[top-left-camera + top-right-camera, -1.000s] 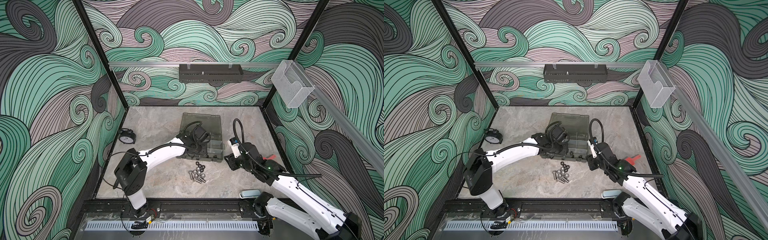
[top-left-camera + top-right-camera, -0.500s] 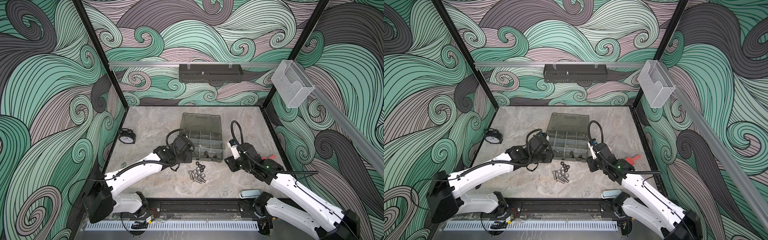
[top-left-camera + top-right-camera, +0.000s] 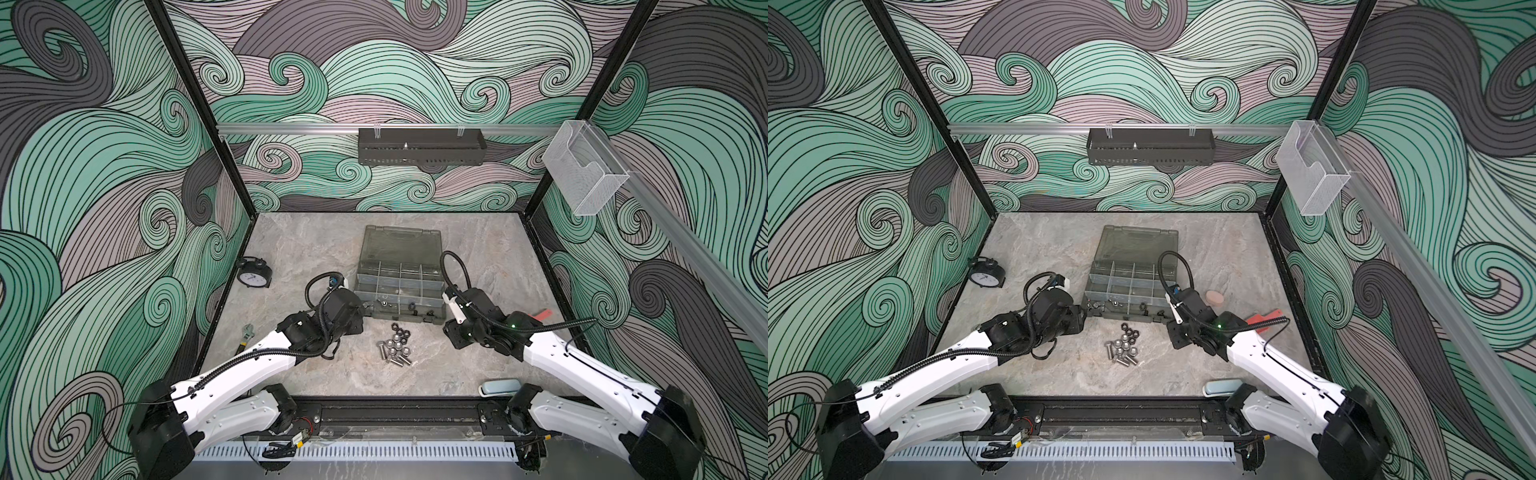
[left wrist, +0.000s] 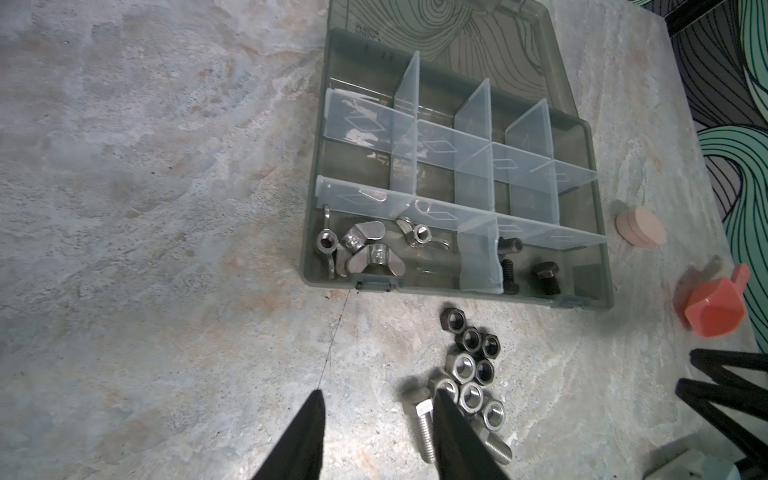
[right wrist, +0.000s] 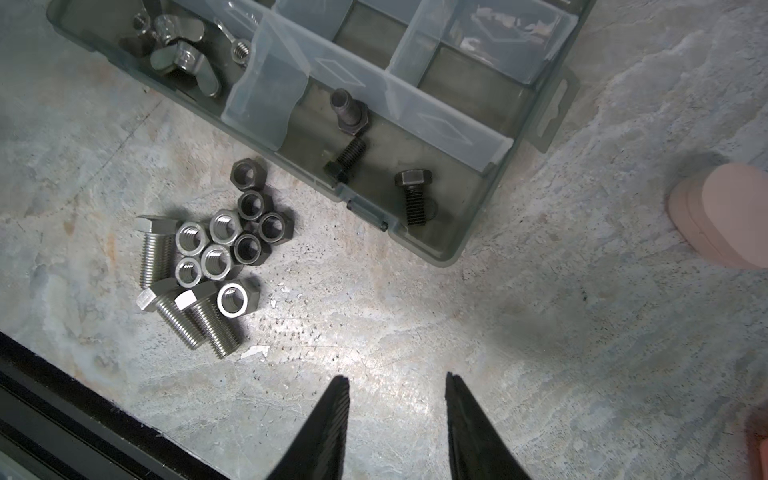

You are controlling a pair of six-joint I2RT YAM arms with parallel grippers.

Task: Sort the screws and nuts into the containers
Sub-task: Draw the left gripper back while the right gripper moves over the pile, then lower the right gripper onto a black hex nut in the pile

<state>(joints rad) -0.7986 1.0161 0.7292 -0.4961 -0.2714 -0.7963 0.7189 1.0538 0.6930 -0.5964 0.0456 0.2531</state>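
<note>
- Left gripper [image 4: 377, 392] and right gripper [image 5: 397, 376] are hovering, jaws apart, empty.
- Silver screws [image 5: 195, 320] are lying flat, two parallel, among hole-up nuts [image 5: 224, 226] on the surface [image 5: 540, 311] beside the containers [image 5: 457, 245].
- Black screws [image 5: 415, 199] are lying inside a corner compartment.

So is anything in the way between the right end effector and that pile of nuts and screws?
Nothing visible does. In the right wrist view only bare table lies between the right end effector, jaws apart and empty, and the loose screws and nuts piled beside the organizer case.
</note>
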